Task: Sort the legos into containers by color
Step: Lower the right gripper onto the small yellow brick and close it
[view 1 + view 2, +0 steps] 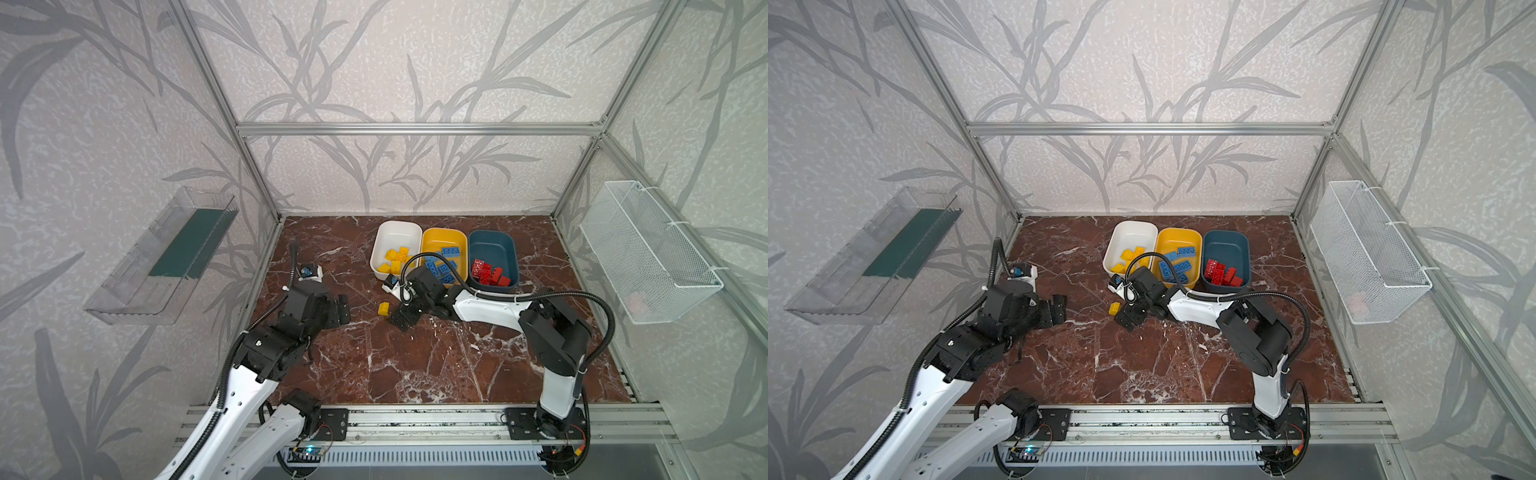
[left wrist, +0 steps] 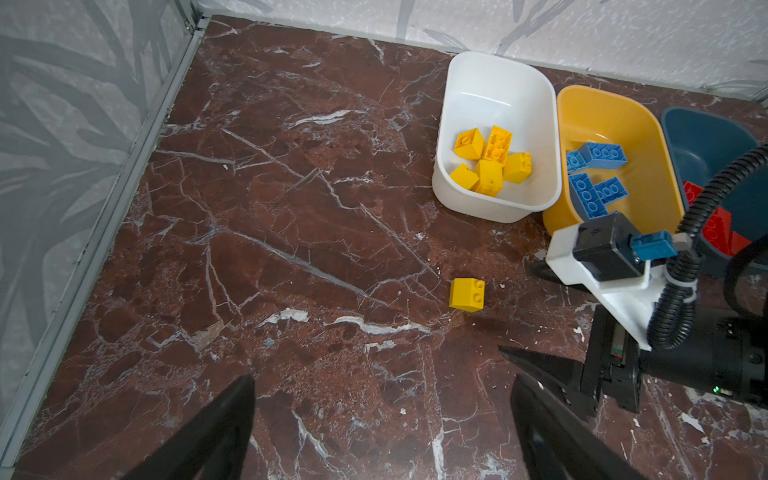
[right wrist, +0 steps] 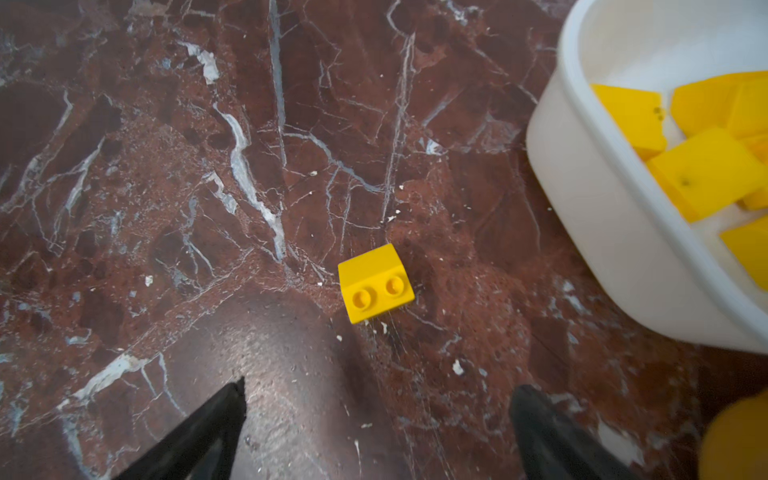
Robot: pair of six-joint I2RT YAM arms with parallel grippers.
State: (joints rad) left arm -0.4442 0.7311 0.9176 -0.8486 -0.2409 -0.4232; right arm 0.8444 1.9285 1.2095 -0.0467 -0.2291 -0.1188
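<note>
A yellow brick (image 3: 376,282) lies loose on the marble tabletop (image 2: 291,208) near the white tub (image 2: 478,199). The right gripper (image 3: 380,386) hovers close, jaws wide, empty; the left gripper (image 2: 382,380) is farther off, wide, apparently empty.

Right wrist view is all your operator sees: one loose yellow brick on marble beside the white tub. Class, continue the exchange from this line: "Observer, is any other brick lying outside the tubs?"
Observer: None that I can see; in both top views the yellow brick is alone on the table.
Operator: What stands beside the white tub?
Observer: A yellow tub holding blue bricks, then a teal tub holding red bricks.
Operator: And the left gripper?
Observer: The left gripper is open and empty, to the left of the brick in the top views.
</note>
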